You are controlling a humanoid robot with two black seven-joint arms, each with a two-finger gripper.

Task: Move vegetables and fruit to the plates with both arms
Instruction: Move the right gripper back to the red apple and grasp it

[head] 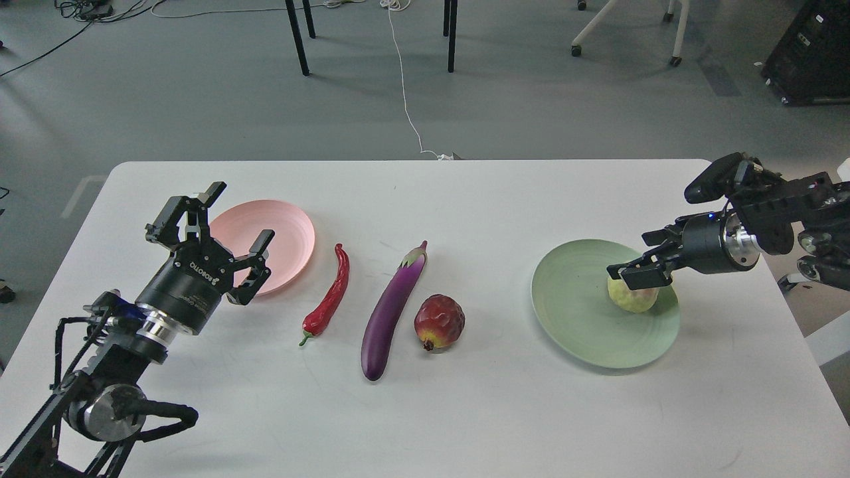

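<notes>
Pale yellow-green round fruit [633, 297] sits on the large matte green plate [578, 332], the right gripper [636, 272] open above it, holding nothing. The left gripper [240, 239], marked ROBOTIQ, hangs spread and empty over the small pink plate [289, 232], while red chili [329, 299], purple eggplant [393, 312] and dark red fruit [439, 322] wait on the white table [465, 411].

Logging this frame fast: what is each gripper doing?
Left gripper: open, empty.
Right gripper: open above the pale fruit on the green plate; empty.
</notes>
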